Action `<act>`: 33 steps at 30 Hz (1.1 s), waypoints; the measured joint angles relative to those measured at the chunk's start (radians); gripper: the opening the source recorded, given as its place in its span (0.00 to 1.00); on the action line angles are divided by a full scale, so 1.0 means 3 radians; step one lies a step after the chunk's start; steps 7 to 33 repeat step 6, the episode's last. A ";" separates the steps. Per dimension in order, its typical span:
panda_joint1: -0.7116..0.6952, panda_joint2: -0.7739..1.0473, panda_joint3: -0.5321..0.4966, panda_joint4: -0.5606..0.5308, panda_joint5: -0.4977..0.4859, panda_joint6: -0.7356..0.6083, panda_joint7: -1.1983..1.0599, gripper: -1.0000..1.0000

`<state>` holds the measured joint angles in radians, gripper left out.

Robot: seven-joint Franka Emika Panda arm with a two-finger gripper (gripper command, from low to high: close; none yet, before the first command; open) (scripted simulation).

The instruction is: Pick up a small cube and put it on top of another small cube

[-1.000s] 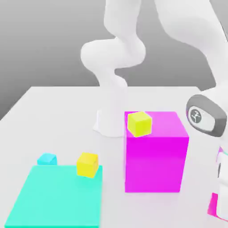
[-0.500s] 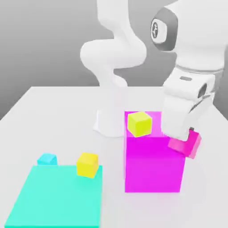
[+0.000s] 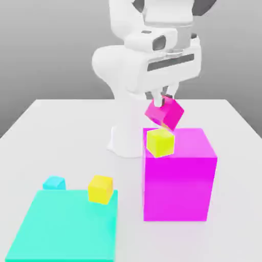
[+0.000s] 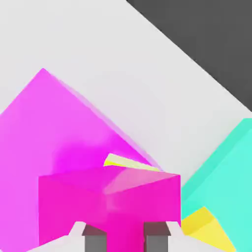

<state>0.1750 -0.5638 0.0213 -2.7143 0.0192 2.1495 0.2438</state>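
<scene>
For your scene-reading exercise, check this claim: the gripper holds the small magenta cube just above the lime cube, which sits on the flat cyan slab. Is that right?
One detail is wrong. The lime cube sits on the large magenta block, not the cyan slab, as the exterior view shows. The gripper does hold the small magenta cube just above it.

A white table (image 3: pixel 61 133) carries everything here. Toward the exterior view's right, near the middle, a large magenta block (image 3: pixel 178 179) stands directly on it. At the near left lies a flat cyan mat (image 3: pixel 61 230), spread on the tabletop. Just beyond the mat's far left corner a small cyan cube (image 3: pixel 53 182) sits on the bare table, close beside the mat's edge. Farther back, the robot's white base (image 3: pixel 124 140) is planted on the table, just left of and behind the big block. In the hand view the same white tabletop (image 4: pixel 123 74) runs out past the block to a straight far edge.
</scene>
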 joint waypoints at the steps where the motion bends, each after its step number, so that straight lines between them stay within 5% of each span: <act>1: 0.0000 0.0000 0.0000 0.0000 0.0000 0.0000 0.0000 1.00; 33: -0.0004 0.0023 0.0004 -0.0041 -0.0007 0.0066 0.0003 1.00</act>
